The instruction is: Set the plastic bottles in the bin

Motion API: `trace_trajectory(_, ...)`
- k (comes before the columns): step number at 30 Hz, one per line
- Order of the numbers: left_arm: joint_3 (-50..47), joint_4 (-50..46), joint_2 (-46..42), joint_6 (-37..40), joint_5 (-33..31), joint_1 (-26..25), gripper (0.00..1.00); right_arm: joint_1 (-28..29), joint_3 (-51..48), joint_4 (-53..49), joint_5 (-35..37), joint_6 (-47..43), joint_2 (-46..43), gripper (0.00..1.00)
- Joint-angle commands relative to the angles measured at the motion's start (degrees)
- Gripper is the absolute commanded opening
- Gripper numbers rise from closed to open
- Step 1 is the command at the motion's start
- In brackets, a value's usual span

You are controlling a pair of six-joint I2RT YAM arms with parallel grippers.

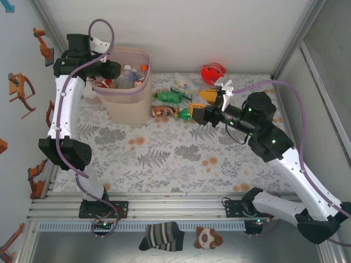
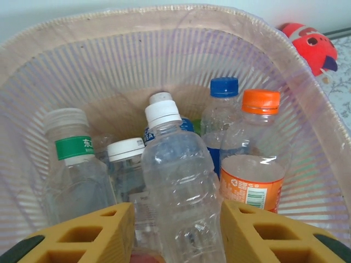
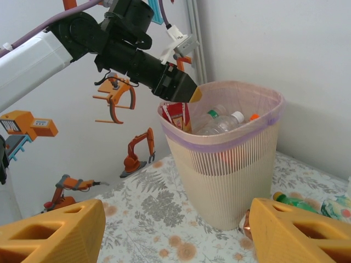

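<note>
The pale pink bin (image 1: 131,107) stands at the table's far left and holds several plastic bottles. My left gripper (image 2: 176,211) hangs over its rim (image 3: 192,94), open. A clear white-capped bottle (image 2: 178,175) lies between its yellow fingers (image 2: 104,224), cap pointing into the bin, with a gap on the left side. An orange-capped bottle (image 2: 255,164) and a blue-capped one (image 2: 222,109) stand behind it. My right gripper (image 1: 193,113) hovers open and empty over the table's middle, right of the bin (image 3: 230,181). Green bottles (image 1: 167,96) lie on the table between them.
A red round toy (image 1: 213,71) sits at the back, also past the bin's rim (image 2: 312,44). A white-green packet (image 1: 184,85) lies by the loose bottles. A green bottle (image 3: 293,201) lies right of the bin's foot. Walls close in on the left and back.
</note>
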Motion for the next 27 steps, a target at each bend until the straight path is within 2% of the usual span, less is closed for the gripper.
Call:
trace_trajectory(1,-0.4,0.1,-0.6,1.0,-2.1,0.4,0.44,0.7,0.9,2.0,-0.2,0.5,-0.3,0.69)
trace_trajectory(5,-1.4,-0.8,-0.6,1.0,-3.7,0.4,0.45,0.8,1.2,1.7,-0.1,0.4,-0.2,0.69)
trace_trajectory(10,-4.8,2.7,-4.3,0.5,-5.3,0.4,0.50,0.8,1.7,1.4,-0.3,0.2,0.3,0.69)
trace_trajectory(13,-7.4,6.0,-7.0,0.5,-7.1,0.4,0.50,0.9,1.8,1.4,-0.4,0.2,0.5,0.69)
trace_trajectory(17,-8.8,6.0,-8.4,0.8,-10.2,0.5,0.50,0.9,1.8,1.4,-0.4,0.1,0.6,0.69)
trace_trajectory(27,-13.0,2.1,-6.6,-0.1,-8.0,1.8,0.43,1.0,1.7,1.5,-0.8,0.0,0.8,0.69)
